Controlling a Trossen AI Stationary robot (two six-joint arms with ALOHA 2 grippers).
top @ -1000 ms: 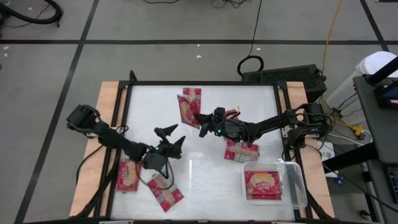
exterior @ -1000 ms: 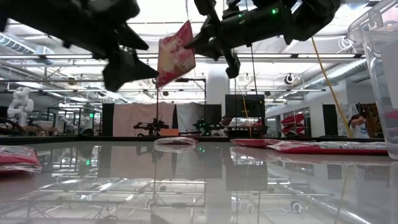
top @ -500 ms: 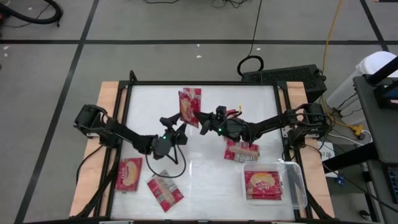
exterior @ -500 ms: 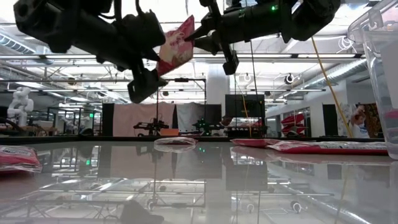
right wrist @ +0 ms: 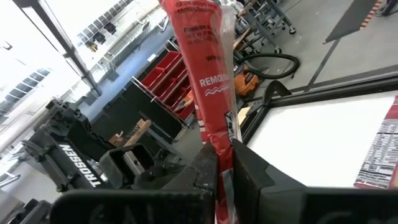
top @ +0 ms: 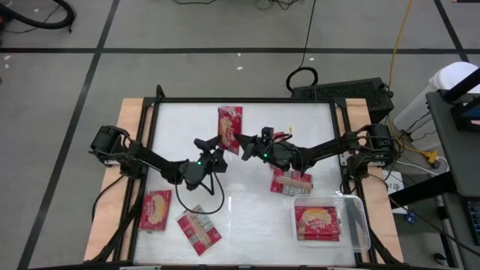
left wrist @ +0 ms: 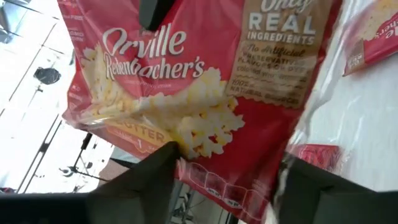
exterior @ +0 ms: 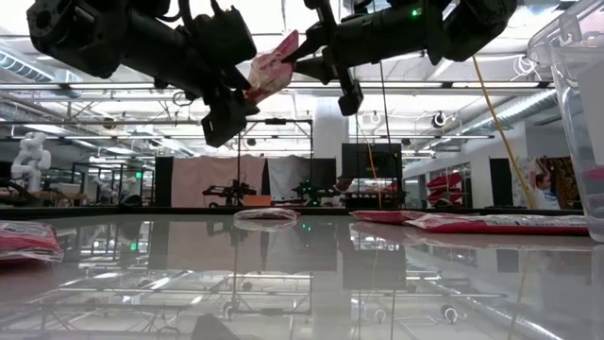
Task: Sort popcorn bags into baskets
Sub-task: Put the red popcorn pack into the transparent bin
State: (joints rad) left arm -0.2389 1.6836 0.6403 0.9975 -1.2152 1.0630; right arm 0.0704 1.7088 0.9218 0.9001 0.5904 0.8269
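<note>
Now the popcorn bag [top: 229,127] I'm handing over hangs in the air above the middle of the table's far half, pinched at one edge by the right gripper [top: 241,142], whose fingers are clamped tight on it. What has changed in the last second is on the other side: my left gripper [top: 212,153] has swung in from nearer the front edge, come up against the bag, and begun narrowing from fully wide, so its fingers [left wrist: 134,186] now bracket the bag's lower edge without, as far as I can tell, a firm hold yet. I read this as a mid-air handover just under way; the right side should not let go until the left has closed fully. Both arms reach inward from their own sides and meet near the table's centre, lifted well clear of the surface. Elsewhere, two bags [top: 155,209] lie by the front left corner, another [top: 291,181] lies right of centre, and the clear basket [top: 358,222] at the front right corner already holds some.
</note>
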